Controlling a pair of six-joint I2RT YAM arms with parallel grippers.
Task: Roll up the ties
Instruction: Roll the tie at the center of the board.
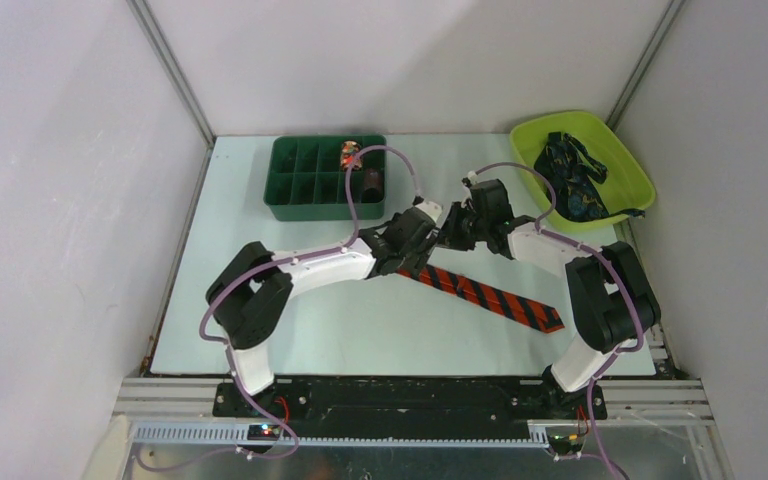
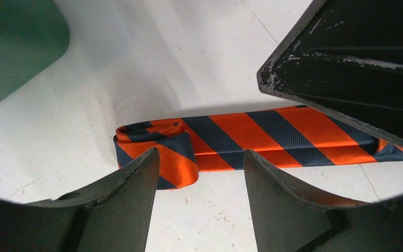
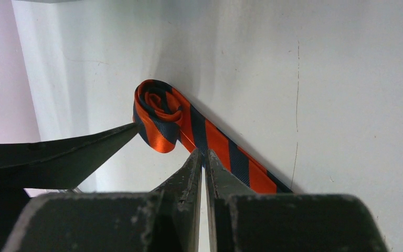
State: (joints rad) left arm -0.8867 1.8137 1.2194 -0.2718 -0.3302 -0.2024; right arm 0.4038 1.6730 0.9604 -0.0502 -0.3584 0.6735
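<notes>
On the pale table (image 1: 290, 330) we see the orange-and-navy striped tie (image 1: 490, 297) lying diagonally, one end curled into a small roll (image 3: 157, 113). Our left gripper (image 2: 198, 157) stands open at that roll. Our right gripper (image 3: 203, 153), jaws together, is held in the air, clear of the strip.

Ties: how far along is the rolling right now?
Done: the striped tie's narrow end is wound into a small roll. In hand: the left tool is open at that roll, and the right tool, shut, is held in the air, clear of the tie. Left: most of this tie lies flat on the table, and dark ties lie unrolled in the bin.
</notes>
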